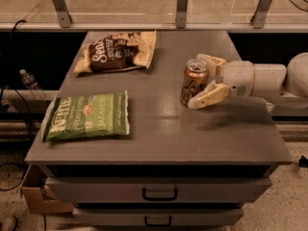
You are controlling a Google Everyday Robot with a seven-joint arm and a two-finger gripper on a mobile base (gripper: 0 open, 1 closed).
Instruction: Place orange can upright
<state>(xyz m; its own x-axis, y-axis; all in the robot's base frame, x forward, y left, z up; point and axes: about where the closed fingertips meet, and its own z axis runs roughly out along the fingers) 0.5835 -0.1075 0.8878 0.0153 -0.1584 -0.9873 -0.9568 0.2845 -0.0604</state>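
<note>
The orange can (194,82) stands upright on the grey table (159,129), right of centre, with its silver top facing up. My gripper (197,81) reaches in from the right at the can's height. Its cream fingers are spread, one behind the can (208,60) and one in front of it near its base (204,97). The fingers straddle the can's right side and the jaws look open. The white arm (262,79) runs off to the right edge.
A brown chip bag (117,52) lies flat at the back left of the table. A green chip bag (87,116) lies flat at the front left. A metal rail with posts (182,6) runs behind the table. Drawers (159,192) sit below its front edge.
</note>
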